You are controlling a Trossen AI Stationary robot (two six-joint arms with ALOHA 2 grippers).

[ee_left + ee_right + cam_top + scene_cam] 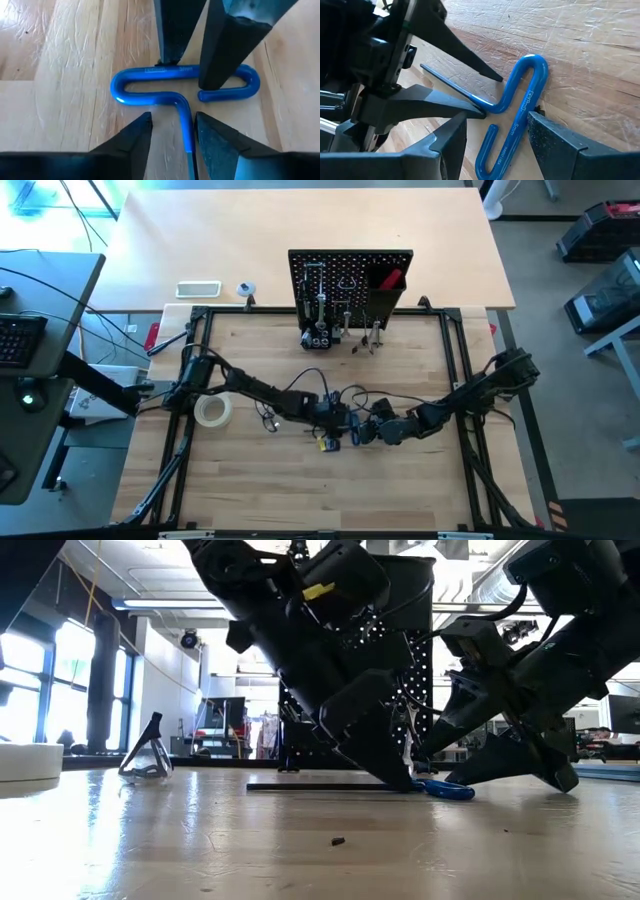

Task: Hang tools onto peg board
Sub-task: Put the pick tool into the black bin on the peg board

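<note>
While the blue hex key (180, 90) lies flat on the bench (400, 480) near its middle, both claws crowd over it from opposite sides. The left claw (172, 127) has its fingers parted, straddling the key's blue handle near the shaft without pinching it; it holds nothing. The right claw (495, 132) is also spread wide, its fingers set either side of the looped blue handle, gripping nothing.

Likely handling: small, light, fully stiff metal, not fragile. The coated handle looks glossy, so probably a bit slippery; the bare shaft is thin and could twist in a pinch. It sits flush on the wood, so fingers must scrape low to get under it. Best hold is probably across 1 straight run of the handle loop, leaving the loop's open inside free for a hook.

The peg board (350, 280) stands upright at the far edge, well apart from the key, already carrying several tools. A tape roll (213, 411) rests on the left.
</note>
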